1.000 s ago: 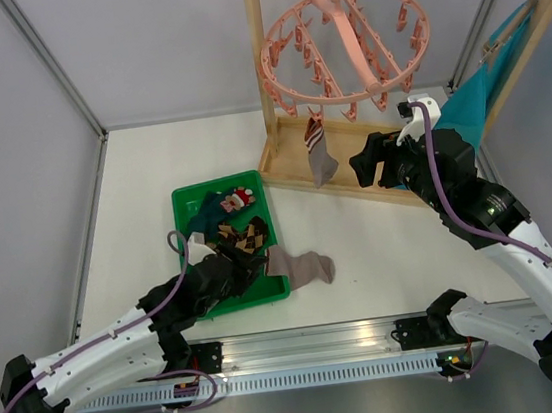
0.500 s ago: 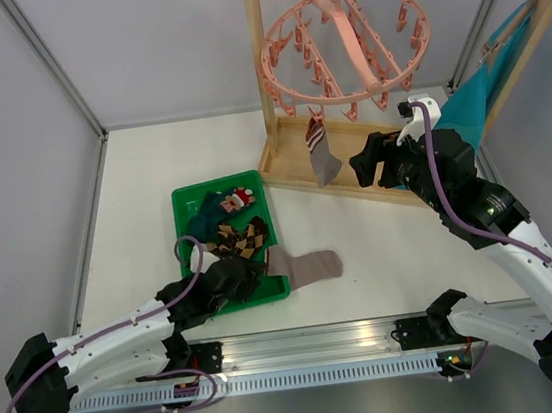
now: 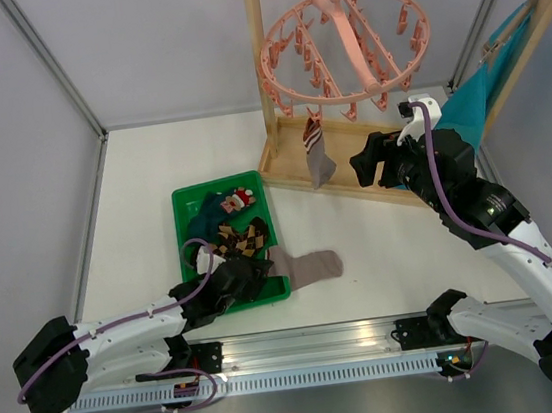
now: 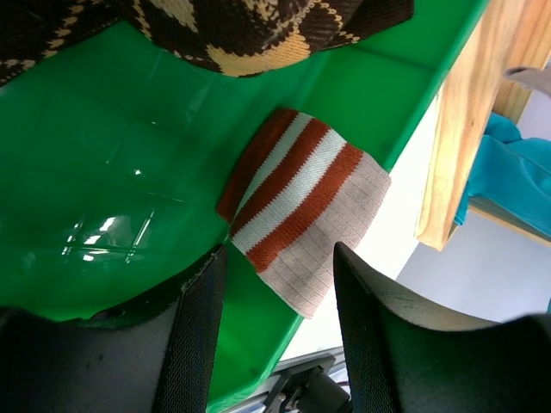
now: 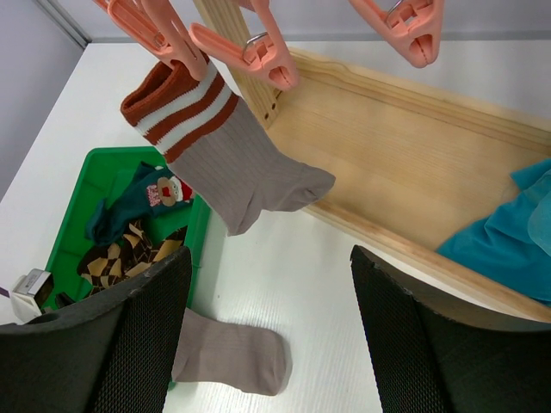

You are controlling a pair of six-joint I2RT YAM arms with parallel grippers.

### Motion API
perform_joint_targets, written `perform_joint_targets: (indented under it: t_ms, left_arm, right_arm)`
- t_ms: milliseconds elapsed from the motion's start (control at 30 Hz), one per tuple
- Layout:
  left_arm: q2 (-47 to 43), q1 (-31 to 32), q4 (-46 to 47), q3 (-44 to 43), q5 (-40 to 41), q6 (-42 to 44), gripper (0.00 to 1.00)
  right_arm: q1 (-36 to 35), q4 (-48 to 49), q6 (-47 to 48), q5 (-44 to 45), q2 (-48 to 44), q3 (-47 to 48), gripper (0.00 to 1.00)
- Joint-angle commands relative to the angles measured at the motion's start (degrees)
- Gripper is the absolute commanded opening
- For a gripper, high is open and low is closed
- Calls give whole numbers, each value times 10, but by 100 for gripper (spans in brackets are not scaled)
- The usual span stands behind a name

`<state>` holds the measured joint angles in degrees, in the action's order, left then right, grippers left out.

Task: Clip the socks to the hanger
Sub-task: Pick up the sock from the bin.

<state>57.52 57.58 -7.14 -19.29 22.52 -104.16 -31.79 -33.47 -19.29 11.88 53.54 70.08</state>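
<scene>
One grey-brown sock [image 3: 304, 267] is draped over the green tray's [image 3: 187, 202] 5 o'clock corner, with its cuff inside. The left jaws are held apart over that cuff, seemingly for a pinch. Farther off, the right jaws are held apart and empty at 3 o'clock of its mate [image 3: 321, 161], already clipped at the hanger's [image 3: 342, 47] 7 o'clock edge.

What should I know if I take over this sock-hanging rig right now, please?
Left gripper: open, empty, lined up on the striped cuff of the loose grey sock, which lies over the green tray edge, foot on the table.
Right gripper: open, empty, facing the hanger.
Done: the hung grey sock is clipped on.
Left: the loose grey sock, plus the teal sock and the argyle sock in the tray.
</scene>
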Motion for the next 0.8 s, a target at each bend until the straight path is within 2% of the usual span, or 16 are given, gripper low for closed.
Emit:
perform_joint_targets:
  t_ms: [0,333,400,567,767]
  left_arm:
    - [1,-1,29,5,24,-24,58]
    - [20,-14,68,31,28,-43,57]
    - [23,-14,107,40,30,-46,55]
    - [34,-17,140,50,28,-45,53]
    - [27,-18,144,46,24,-38,53]
  right_arm:
    - [-4,5,1,10,-4,8,81]
    - [-4,10,0,6,-2,2,81]
    - [-4,10,0,4,-3,2,81]
    - [-3,10,0,5,-5,0,81]
    - [-3,10,0,8,-9,-5,81]
